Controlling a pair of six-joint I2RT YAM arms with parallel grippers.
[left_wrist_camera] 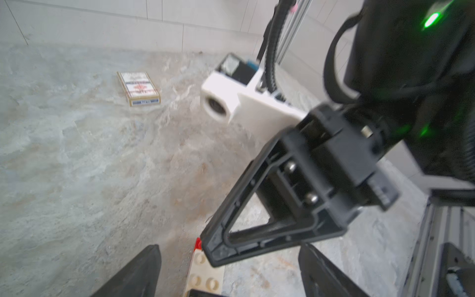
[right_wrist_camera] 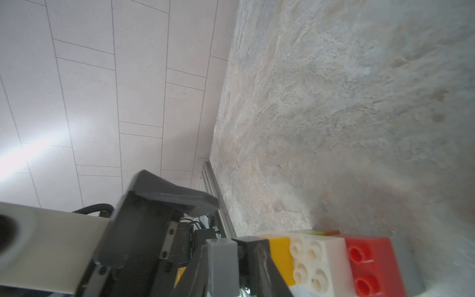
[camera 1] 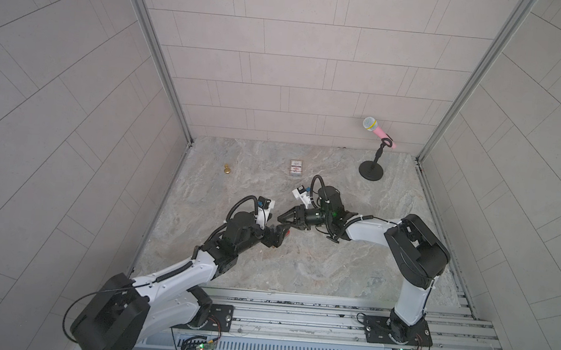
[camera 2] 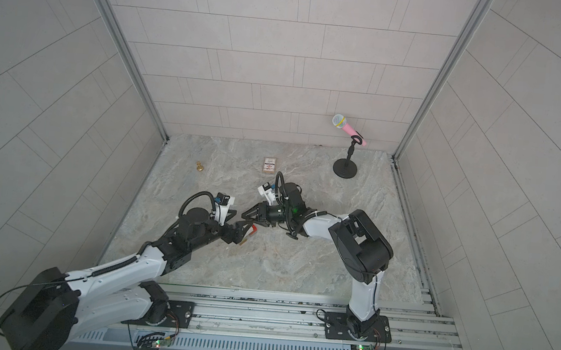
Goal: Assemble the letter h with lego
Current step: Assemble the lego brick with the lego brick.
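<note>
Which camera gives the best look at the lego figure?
The right wrist view: the lego figure is close up, its yellow, white and red bricks and studs clear. The left wrist view catches only white studs and a red sliver at its edge. Both top views show merely a red speck.

Clear over the near half of the table (camera 1: 298, 271). Crowded at centre by left gripper (camera 1: 280, 235) and right gripper (camera 1: 280, 218), tips close together, and by the letter h (camera 1: 288, 232) just beside both. Obstructed toward the back wall (camera 1: 294, 114) by a box (camera 1: 295, 168), at far left by a pawn (camera 1: 227, 169), at far right by a mic stand (camera 1: 371, 171). Open between these three. Walled in on three sides.
</note>
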